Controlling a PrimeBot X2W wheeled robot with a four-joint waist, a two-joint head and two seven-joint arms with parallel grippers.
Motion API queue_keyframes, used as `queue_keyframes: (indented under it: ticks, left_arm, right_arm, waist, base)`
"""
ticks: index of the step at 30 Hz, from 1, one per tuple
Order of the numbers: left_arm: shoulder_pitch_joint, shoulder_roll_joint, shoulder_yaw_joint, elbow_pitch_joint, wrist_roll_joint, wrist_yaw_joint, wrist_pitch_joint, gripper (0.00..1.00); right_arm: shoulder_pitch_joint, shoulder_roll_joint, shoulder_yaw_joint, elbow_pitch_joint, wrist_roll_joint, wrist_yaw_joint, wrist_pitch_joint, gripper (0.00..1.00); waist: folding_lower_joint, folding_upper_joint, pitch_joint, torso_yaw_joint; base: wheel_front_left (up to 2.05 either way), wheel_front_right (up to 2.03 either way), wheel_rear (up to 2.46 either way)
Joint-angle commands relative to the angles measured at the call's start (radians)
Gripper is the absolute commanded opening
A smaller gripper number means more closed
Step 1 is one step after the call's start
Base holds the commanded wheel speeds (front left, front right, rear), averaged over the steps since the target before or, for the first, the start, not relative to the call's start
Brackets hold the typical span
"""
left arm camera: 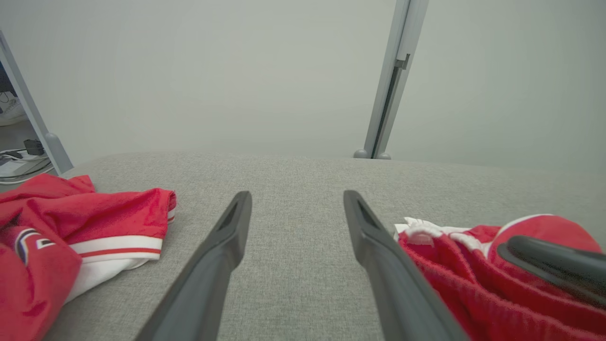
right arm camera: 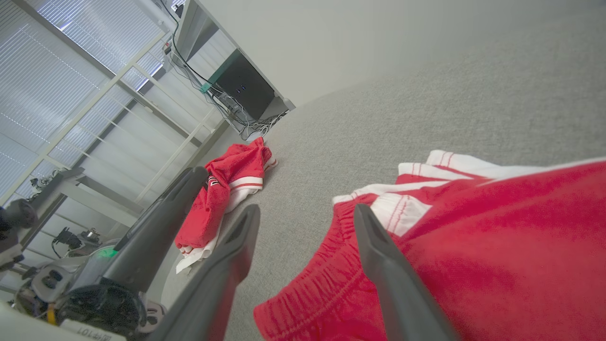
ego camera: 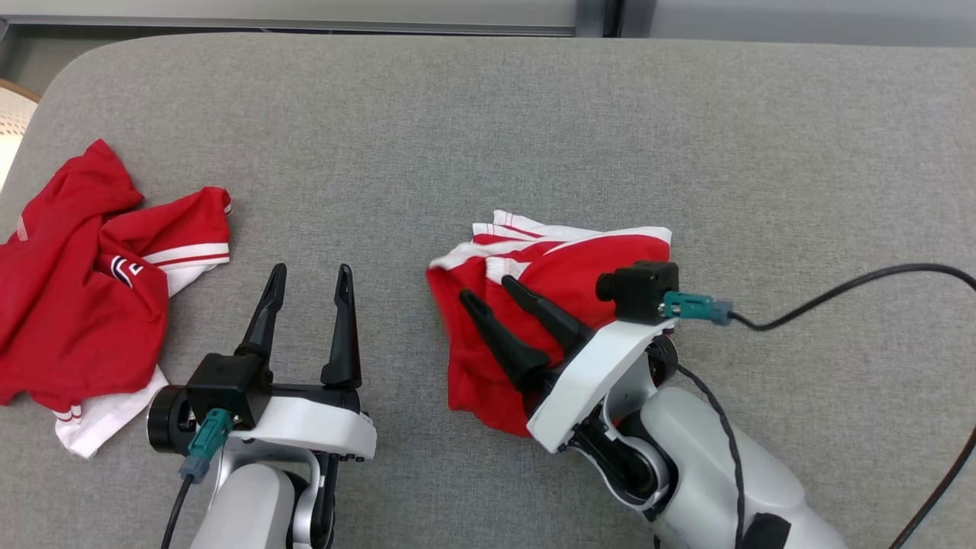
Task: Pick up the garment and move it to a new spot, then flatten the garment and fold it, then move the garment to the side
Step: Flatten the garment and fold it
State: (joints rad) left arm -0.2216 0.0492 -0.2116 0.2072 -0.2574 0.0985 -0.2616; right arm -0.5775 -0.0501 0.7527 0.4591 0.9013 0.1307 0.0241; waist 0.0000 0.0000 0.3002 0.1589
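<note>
The garment (ego camera: 587, 263), a pair of red shorts with white striped trim, lies bunched in a loose folded heap on the grey padded surface (ego camera: 534, 114), right of centre in the head view and close to the robot. Its elastic waistband faces the robot's left, and the white-striped edges stick out on the far side. The right gripper (ego camera: 488, 288) hangs low over the near left part of the shorts with its two dark fingers spread apart and nothing clamped between them. In the right wrist view one finger lies over the red cloth and the other over bare grey fabric just beside the waistband. A black cable (ego camera: 839, 286) runs from the camera on that wrist off to the right. The left gripper (ego camera: 311, 271) sits just left of the shorts, apart from them, with its fingers wide and pointing away from the robot over bare surface. Farther left, well apart from the shorts, a crumpled red shirt (ego camera: 76, 305) with white striped cuffs lies near the surface's edge.
</note>
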Motion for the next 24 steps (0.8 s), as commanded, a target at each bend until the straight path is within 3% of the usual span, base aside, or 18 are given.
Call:
queue_keyframes:
  ticks: [1, 4, 8, 16, 20, 24]
  left_arm:
    - [-0.013, 0.003, 0.0, -0.003, -0.007, 0.008, -0.004, 1.0]
    - [-0.013, 0.003, -0.001, -0.006, -0.009, 0.01, -0.004, 1.0]
    - [-0.007, 0.003, 0.009, -0.013, -0.006, 0.009, -0.004, 1.0]
    - [0.013, 0.003, 0.054, -0.022, 0.003, 0.011, -0.004, 1.0]
    - [0.028, 0.01, 0.085, -0.024, 0.007, 0.003, -0.004, 1.0]
    - [0.044, 0.019, 0.112, -0.027, 0.005, -0.006, -0.004, 1.0]
  right_arm:
    - [-0.013, -0.006, 0.011, -0.001, -0.023, 0.0, -0.021, 1.0]
    - [-0.045, -0.045, 0.052, -0.007, -0.13, 0.0, -0.108, 1.0]
    - [-0.043, -0.099, 0.008, -0.021, -0.25, 0.0, -0.235, 1.0]
    - [0.114, -0.213, -0.305, -0.124, -0.431, 0.0, -0.289, 1.0]
    - [0.24, -0.234, -0.472, -0.203, -0.489, 0.0, -0.29, 1.0]
    - [0.345, -0.223, -0.576, -0.274, -0.534, 0.0, -0.29, 1.0]
  waist:
    - [0.0, 0.0, -0.001, -0.001]
    - [0.0, 0.0, -0.002, -0.009]
    - [0.0, 0.0, -0.007, -0.025]
    - [0.0, 0.0, -0.024, -0.069]
    - [0.0, 0.0, -0.036, -0.095]
    - [0.0, 0.0, -0.057, -0.123]
  base:
    - [0.0, 0.0, 0.0]
    - [0.0, 0.0, 0.0]
    - [0.0, 0.0, 0.0]
    - [0.0, 0.0, 0.0]
    - [0.0, 0.0, 0.0]
    - [0.0, 0.0, 0.0]
